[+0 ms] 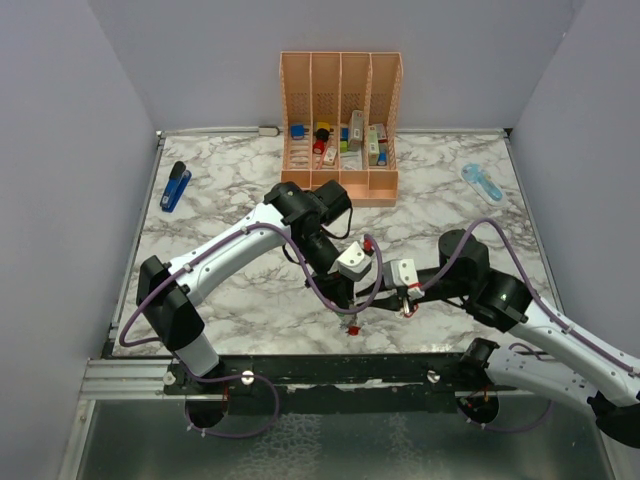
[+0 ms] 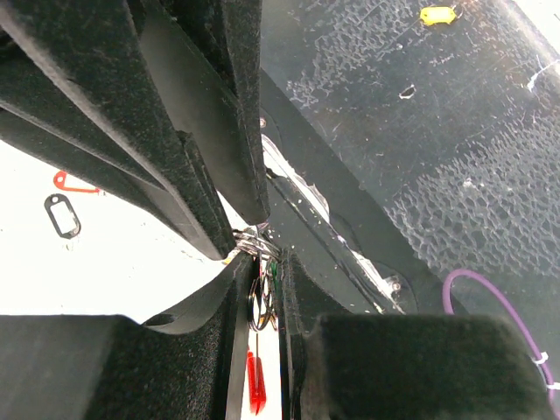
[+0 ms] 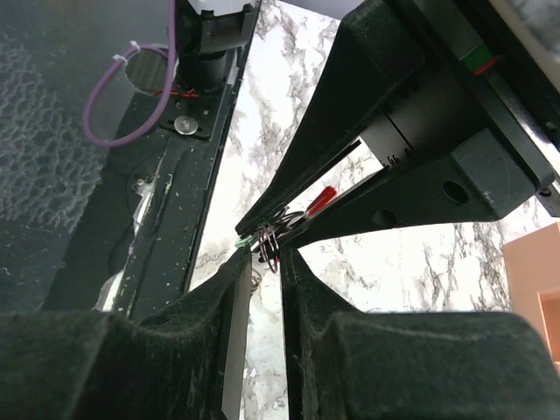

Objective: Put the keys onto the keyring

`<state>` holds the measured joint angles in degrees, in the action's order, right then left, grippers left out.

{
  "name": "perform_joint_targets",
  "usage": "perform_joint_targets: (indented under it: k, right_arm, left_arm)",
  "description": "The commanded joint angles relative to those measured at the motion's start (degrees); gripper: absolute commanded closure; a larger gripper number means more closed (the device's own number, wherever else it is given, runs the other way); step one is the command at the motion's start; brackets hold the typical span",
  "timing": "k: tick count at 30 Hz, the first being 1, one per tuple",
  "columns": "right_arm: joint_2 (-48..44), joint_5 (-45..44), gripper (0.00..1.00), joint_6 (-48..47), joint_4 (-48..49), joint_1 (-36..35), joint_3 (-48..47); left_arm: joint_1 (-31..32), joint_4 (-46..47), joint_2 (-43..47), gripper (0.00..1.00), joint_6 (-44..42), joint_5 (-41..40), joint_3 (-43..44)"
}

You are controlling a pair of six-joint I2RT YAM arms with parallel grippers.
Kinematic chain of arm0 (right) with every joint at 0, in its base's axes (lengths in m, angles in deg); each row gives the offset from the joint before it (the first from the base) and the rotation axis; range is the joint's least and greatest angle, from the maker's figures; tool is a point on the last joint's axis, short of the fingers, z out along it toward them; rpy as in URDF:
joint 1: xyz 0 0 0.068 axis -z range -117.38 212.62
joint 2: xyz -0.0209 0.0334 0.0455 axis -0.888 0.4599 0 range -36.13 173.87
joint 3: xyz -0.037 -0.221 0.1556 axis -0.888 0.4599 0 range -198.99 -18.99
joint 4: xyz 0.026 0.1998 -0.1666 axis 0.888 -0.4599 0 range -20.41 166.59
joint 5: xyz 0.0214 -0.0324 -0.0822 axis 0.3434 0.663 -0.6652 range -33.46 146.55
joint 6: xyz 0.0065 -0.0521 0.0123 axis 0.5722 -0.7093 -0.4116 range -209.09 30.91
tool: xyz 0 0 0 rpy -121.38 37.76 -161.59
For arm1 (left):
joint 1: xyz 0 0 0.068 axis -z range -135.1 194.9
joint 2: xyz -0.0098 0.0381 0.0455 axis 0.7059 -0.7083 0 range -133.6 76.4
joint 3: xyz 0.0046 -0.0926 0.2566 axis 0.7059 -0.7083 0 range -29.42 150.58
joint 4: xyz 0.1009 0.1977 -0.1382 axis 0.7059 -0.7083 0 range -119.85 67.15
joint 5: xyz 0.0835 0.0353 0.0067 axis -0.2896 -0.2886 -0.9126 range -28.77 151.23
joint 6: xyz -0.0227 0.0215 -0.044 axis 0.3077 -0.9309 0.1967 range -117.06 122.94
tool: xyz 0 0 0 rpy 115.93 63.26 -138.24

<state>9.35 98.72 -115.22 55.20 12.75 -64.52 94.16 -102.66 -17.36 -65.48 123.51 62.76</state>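
Steadiness counts: left gripper (image 2: 260,276) clamped on keyring (image 3: 325,198), right gripper (image 3: 262,256) closing on keys (image 3: 273,233) (loops bunched tight), so feed slowly, untwisted.

Between the tips of the left pincer (image 3: 267,229) and right pincer (image 3: 266,255), the keys (image 3: 271,238) form a tangle too small and overlapped to count, and the red piece (image 3: 325,196) is mostly hidden, identity undeterminable
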Motion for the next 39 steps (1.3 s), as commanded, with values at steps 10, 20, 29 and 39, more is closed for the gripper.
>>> perform_joint_targets:
  k: [10, 20, 29, 39]
  right_arm:
    - [-0.4, 5.0, 0.83, 4.1, 2.8, -0.1, 0.6]
    - [-0.7, 5.3, 0.87, 7.1, 8.3, -0.1, 3.5]
    - [-2.1, 4.6, 0.99, 8.5, 10.8, -0.1, 4.4]
    - [-6.5, 4.9, 0.99, 12.2, 17.1, -0.1, 8.8]
  left_arm:
    - [0.5, -0.9, -0.2, 1.0, 0.9, 0.5, 2.6]
    - [0.5, -0.9, -0.8, 1.0, 2.0, 1.1, 4.0]
    - [0.5, -0.8, -0.9, 1.0, 2.4, 0.9, 4.4]
    - [0.5, -0.9, -0.5, 1.0, 4.0, 0.6, 8.9]
